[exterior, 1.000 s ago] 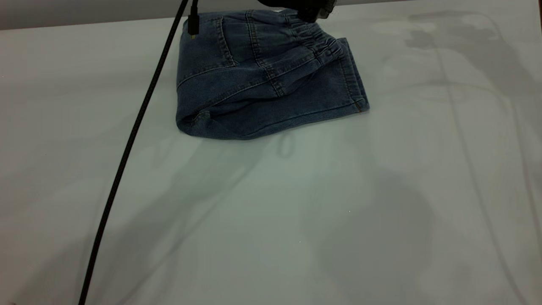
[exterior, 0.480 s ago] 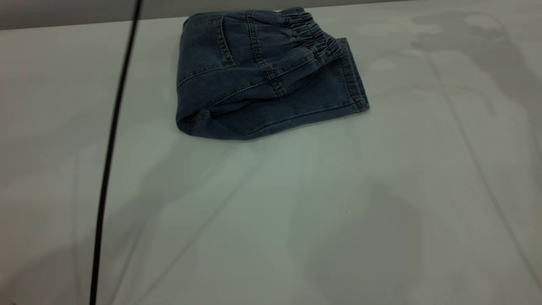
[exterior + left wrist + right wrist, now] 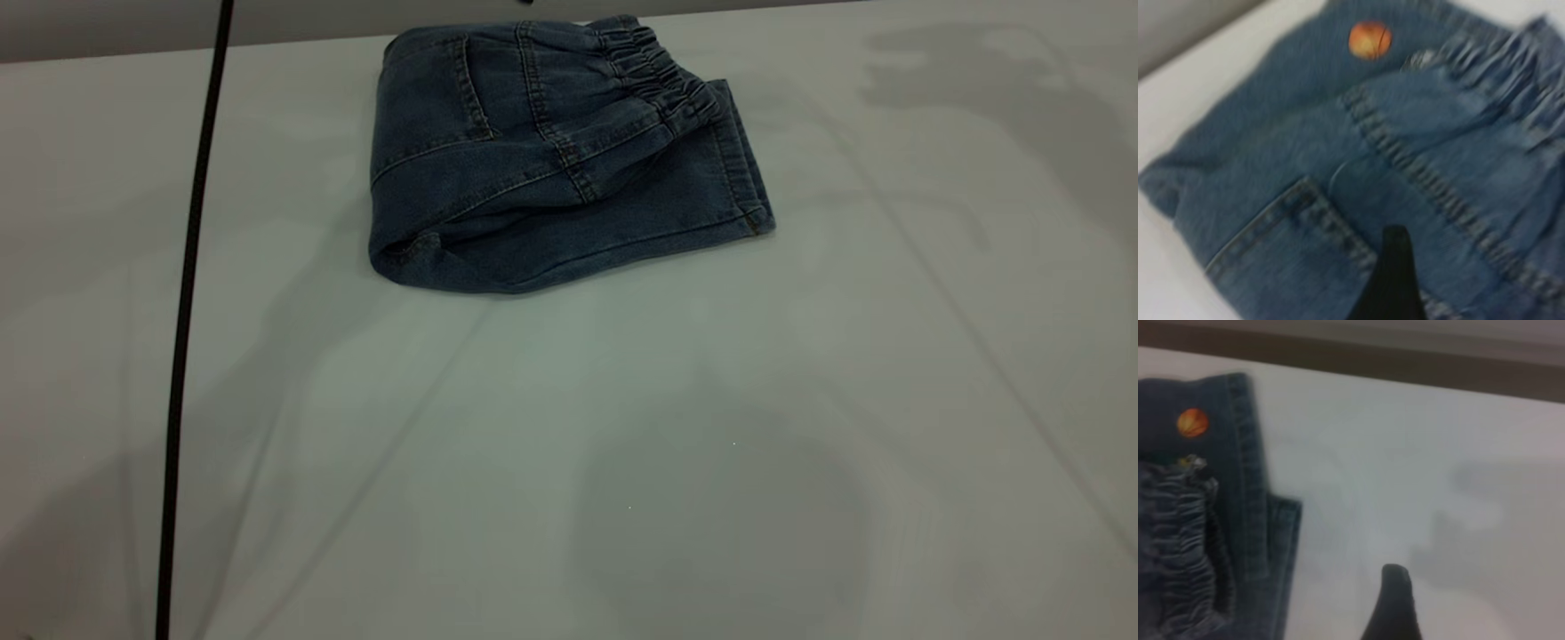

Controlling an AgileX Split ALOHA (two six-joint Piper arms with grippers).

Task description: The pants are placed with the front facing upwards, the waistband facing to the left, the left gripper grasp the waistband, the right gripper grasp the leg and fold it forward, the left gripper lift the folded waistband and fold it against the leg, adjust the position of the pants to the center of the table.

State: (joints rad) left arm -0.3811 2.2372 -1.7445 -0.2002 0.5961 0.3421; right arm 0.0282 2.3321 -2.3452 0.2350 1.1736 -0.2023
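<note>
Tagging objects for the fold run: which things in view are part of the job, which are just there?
Job:
- pants, folded
- waistband, lying on the folded pants
- table

Just there:
- black cable, hanging at the exterior view's left
- orange round mark on the denim

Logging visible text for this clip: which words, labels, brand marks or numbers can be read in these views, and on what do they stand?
None can be read.
The pants show stitching only, no legible label.
The small orange round print on the denim, seen in both wrist views, is too blurred to tell if it carries lettering.
The table and the black cable bear no markings.
</note>
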